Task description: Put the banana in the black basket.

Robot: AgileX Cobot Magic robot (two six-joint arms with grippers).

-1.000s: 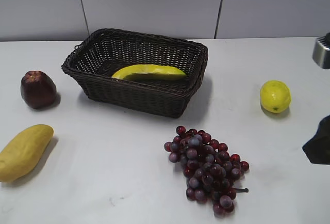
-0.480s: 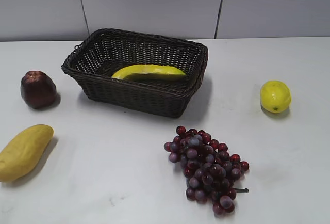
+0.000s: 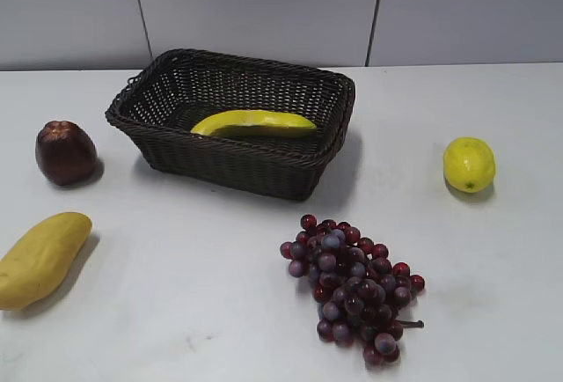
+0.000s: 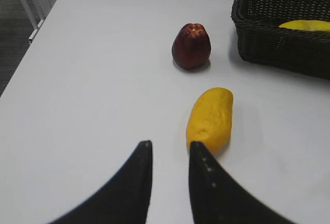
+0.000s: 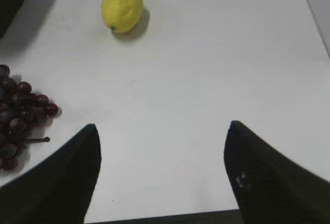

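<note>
White flat tabletop (image 3: 493, 294): bears every item listed below; grey panelled wall (image 3: 264, 3) rises behind it.

Large rectangular dark brown-black woven wicker basket (image 3: 230, 164): flared sides, braided rim, upright on the tabletop. Serves as landmark for the entries that follow.

Cluster of dark red and purple round grapes (image 3: 352, 287): in front of the basket and slightly to its right, apart from it, thin stem pointing right.

Plump, dull yellow-orange mango-shaped fruit (image 3: 40, 257): well in front of the basket and to its left, lying lengthwise.

Long, slim, curved glossy yellow banana (image 3: 253, 122): inside the basket, lying on its floor along the near wall, both tips within the rim.

Dark red apple-like fruit (image 3: 64, 151): just left of the basket, not touching it, standing upright.

Small round yellow lemon (image 3: 469, 164): well to the right of the basket.

Left gripper (image 4: 169, 149): black fingers nearly together with a narrow gap, holding nothing, poised above the tabletop far left of the basket, near the mango-shaped fruit's end.

Right gripper (image 5: 162, 134): black fingers spread wide, holding nothing, above bare tabletop far right of the basket.
</note>
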